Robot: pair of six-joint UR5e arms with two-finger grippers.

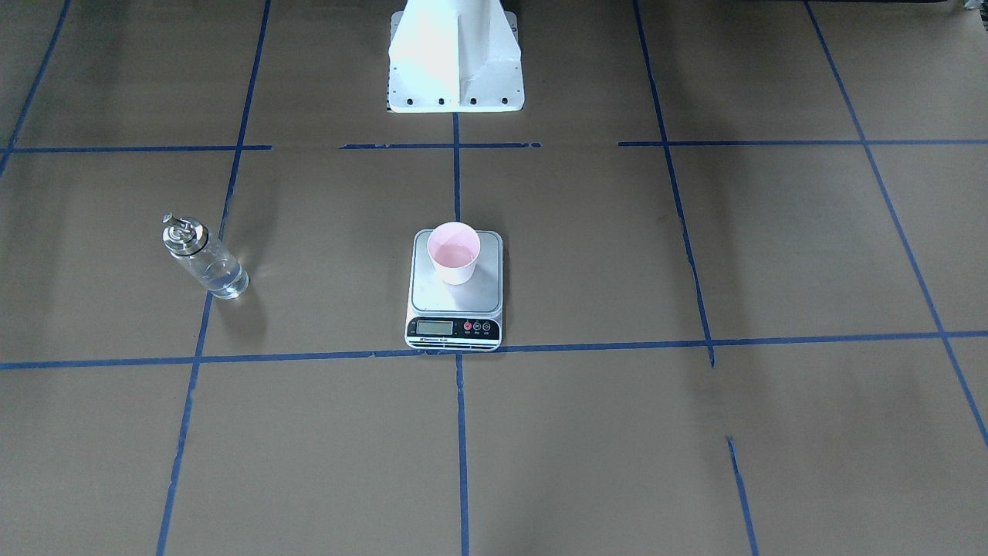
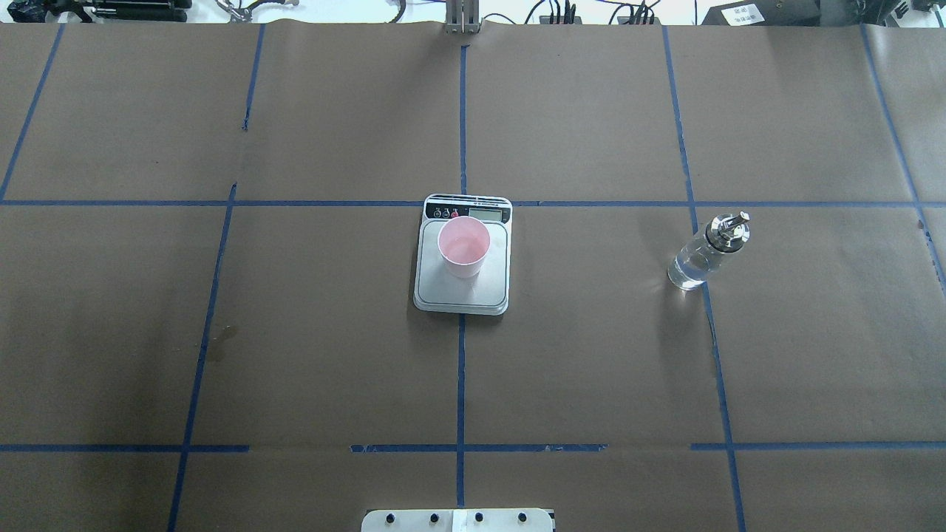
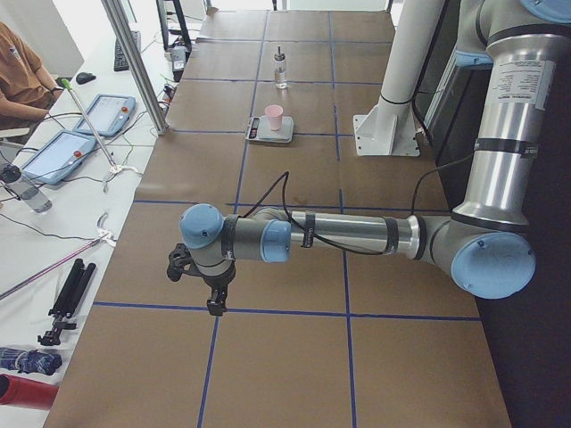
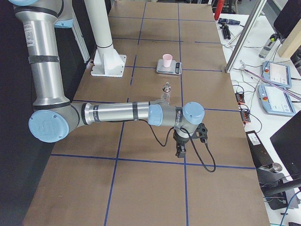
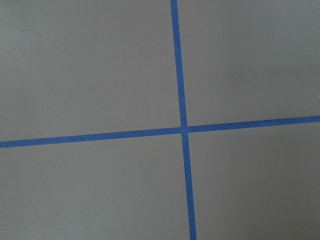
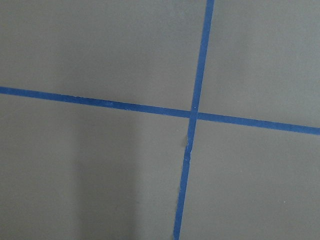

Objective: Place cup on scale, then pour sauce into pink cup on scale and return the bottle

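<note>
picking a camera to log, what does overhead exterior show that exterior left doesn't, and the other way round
Only overhead exterior: a straight-down look into the cup, with no arm in frame.
Only exterior left: the left arm stretched low over the table, its gripper hanging above the surface, plus tablets and a person at the edge.
Both: the cup upright on the scale, and the bottle standing apart from it.

Blue tape lines (image 2: pixel 461 369) cross brown paper (image 2: pixel 332 332) — tablets (image 3: pixel 107 114) alongside.
</note>
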